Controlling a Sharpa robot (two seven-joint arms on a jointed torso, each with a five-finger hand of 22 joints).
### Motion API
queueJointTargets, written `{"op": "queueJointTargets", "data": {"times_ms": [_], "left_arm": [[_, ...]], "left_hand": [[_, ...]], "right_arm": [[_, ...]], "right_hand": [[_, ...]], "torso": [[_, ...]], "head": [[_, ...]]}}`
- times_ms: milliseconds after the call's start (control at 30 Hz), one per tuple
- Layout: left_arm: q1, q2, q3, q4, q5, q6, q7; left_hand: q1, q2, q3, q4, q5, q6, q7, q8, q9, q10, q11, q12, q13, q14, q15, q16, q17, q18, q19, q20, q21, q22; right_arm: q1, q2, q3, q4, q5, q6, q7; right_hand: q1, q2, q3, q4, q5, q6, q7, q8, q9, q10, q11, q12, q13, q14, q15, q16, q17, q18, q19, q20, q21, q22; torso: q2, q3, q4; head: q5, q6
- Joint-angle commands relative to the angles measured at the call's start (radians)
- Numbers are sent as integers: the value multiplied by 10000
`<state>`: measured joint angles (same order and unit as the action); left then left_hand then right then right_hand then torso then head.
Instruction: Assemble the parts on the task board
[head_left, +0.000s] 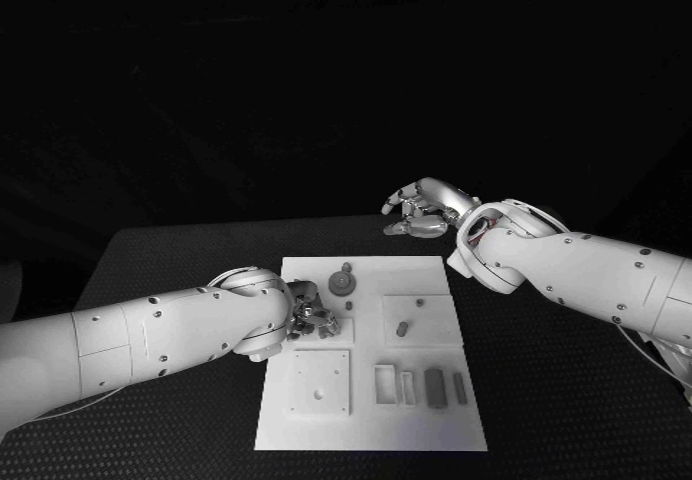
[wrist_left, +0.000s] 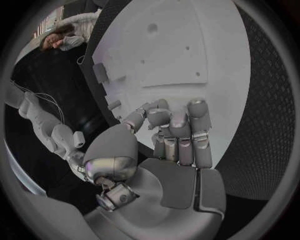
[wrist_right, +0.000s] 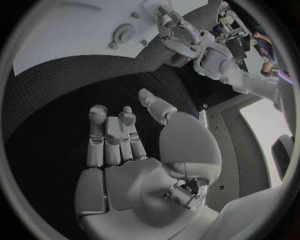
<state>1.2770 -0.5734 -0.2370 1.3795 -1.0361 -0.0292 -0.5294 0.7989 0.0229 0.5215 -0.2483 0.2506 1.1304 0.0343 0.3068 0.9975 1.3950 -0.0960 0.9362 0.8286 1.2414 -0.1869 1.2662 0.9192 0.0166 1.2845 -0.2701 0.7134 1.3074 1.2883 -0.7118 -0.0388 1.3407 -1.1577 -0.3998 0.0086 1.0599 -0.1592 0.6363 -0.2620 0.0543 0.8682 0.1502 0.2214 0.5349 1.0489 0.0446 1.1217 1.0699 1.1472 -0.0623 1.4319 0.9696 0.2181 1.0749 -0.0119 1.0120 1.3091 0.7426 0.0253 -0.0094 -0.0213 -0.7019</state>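
Nearest, the white board (head_left: 418, 420) lies mid-tabletop with small parts (head_left: 433, 385) at its near right. Left hand (head_left: 307, 312) hovers over the board's left, fingers (wrist_left: 180, 131) curled, seemingly empty; right hand (head_left: 423, 208) waits beyond, fingers apart. Lower gently and pinch squarely.

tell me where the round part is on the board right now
In the head view the round part sits near the far edge of the white board, left of its middle, just beyond the left hand.
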Motion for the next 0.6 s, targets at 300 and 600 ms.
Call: {"op": "queueJointTargets", "data": {"times_ms": [300, 600], "left_arm": [[-4, -65, 1, -112, 34, 200, 14], [-4, -89, 1, -170, 14, 404, -60]], "left_hand": [[336, 469, 208, -176, 57, 1266, -533, 75, 12, -337, -288, 48, -29, -216, -130, 79, -56, 273, -40, -5, 91, 201], [355, 557, 246, -237, 71, 1281, -536, 85, 13, -321, -291, 63, -33, -205, -119, 110, -71, 260, -30, 10, 111, 205]], "right_arm": [[-3, 11, 6, 2, 7, 125, 99], [-3, 6, 6, 10, 7, 127, 96]], "right_hand": [[-6, 129, -24, -32, 23, -23, 73, -43, -9, -101, -1, 55, -16, -61, -5, -29, 2, 437, 53, -31, -69, 51], [-7, 134, -26, -34, 24, -22, 73, -42, -10, -102, -1, 57, -18, -62, -4, -28, 1, 437, 52, -30, -70, 52]], "torso": [[0, 6, 0], [-1, 12, 1]], "head": [[-11, -20], [-6, -28]]}}
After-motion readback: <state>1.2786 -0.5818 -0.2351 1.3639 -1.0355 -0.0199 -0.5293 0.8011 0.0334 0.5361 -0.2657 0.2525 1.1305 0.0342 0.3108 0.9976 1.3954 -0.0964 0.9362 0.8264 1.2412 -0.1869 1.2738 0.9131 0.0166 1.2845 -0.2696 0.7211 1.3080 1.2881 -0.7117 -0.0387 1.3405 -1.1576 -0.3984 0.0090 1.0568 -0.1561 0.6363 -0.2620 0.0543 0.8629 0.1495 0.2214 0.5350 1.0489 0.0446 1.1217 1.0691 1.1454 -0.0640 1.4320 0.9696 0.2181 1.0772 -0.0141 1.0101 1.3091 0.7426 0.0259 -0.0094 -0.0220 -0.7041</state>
